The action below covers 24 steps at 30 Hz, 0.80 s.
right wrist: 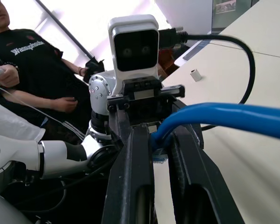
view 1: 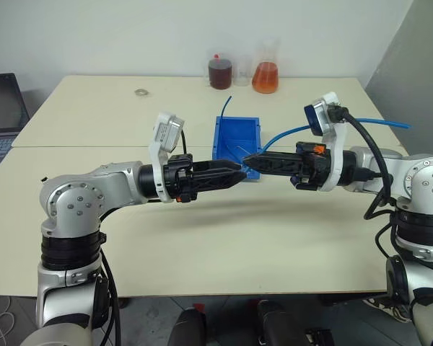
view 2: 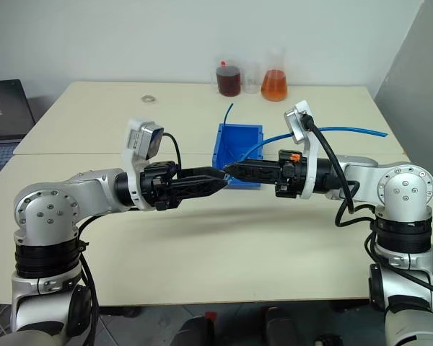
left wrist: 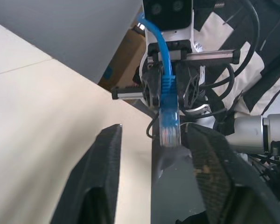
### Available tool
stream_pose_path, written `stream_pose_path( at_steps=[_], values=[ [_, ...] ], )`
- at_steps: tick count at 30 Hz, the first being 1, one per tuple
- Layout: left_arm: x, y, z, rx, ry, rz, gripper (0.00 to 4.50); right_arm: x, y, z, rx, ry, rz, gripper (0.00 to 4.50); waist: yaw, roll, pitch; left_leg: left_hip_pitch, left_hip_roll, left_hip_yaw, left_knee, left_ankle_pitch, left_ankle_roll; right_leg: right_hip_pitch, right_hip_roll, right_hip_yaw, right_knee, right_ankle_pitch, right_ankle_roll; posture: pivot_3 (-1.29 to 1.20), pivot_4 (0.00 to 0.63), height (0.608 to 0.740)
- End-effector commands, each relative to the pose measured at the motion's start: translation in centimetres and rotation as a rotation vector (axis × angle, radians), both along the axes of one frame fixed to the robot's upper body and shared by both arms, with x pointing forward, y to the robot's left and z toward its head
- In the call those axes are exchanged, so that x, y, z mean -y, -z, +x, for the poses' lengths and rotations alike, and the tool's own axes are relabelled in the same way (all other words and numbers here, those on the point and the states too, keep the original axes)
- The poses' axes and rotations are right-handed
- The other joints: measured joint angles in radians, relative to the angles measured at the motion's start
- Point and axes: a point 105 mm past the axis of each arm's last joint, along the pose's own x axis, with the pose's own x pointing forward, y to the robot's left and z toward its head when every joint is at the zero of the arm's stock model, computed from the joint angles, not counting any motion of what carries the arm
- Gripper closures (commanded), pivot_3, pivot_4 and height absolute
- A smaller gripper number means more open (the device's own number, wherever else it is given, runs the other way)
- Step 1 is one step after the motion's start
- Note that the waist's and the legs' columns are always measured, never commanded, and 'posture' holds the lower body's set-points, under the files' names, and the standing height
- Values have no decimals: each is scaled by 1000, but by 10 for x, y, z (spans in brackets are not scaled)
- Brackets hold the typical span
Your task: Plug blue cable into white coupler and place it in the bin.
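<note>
Both grippers meet tip to tip, held level above the table in front of the bright-blue bin [view 1: 237, 137]. My right gripper [view 1: 250, 163] is shut on the blue cable [view 1: 287, 132] just behind its clear plug [left wrist: 169, 127], which sticks out toward my left gripper [view 1: 238, 174]. The left gripper's fingers [left wrist: 107, 158] stand open on either side of the plug without touching it. From the right gripper the cable runs off to the table's right side. A small white coupler [right wrist: 194, 74] lies alone on the far left part of the table [view 1: 139, 91].
Flasks of dark red [view 1: 220, 72] and orange liquid [view 1: 265, 76] stand at the table's back edge. A laptop [view 1: 0, 108] sits at the far left. A thin blue strand [view 1: 226, 107] rises behind the bin. A seated person [right wrist: 32, 70] is behind my left arm.
</note>
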Motion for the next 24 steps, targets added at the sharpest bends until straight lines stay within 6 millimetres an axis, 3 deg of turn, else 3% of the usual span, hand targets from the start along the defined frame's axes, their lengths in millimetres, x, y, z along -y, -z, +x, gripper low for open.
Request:
stream_pose_path(
  at_steps=[1,5,7,12,16,19,24],
  values=[
    [-17,-6,-10,56,-71,13,1069,0,-13,-1,68,-4,20,4362,1,0,0,0,0,0,0,0,0,0,0,0,0,0,0,0,150,740],
    [-45,12,-3,80,-302,116,325,-2,-9,3,107,4,-12,4362,1,0,0,0,0,0,0,0,0,0,0,0,-1,0,0,0,150,740],
    [-65,27,7,116,-507,217,39,-3,-6,6,127,12,-30,4362,1,0,0,0,0,0,0,0,0,0,0,0,-1,0,0,0,150,740],
    [-123,76,11,200,-1015,476,39,-4,-3,11,147,1,-27,4362,2,1,0,0,1,1,-2,0,0,0,0,1,-5,1,-1,0,150,740],
    [-190,127,-11,136,-1483,663,39,-9,0,13,149,-35,-27,4362,9,1,0,0,1,1,-2,0,0,0,-1,2,-7,1,-1,0,150,740],
    [-213,137,-16,132,-1654,722,39,-14,1,16,155,-57,-31,4362,16,0,0,0,0,3,-2,0,0,0,-2,3,-6,1,0,0,150,740],
    [-235,139,3,88,-1847,686,39,-19,2,18,165,-90,-40,4362,33,0,0,0,0,0,0,0,0,2,0,0,-6,2,2,0,150,740]
  ],
)
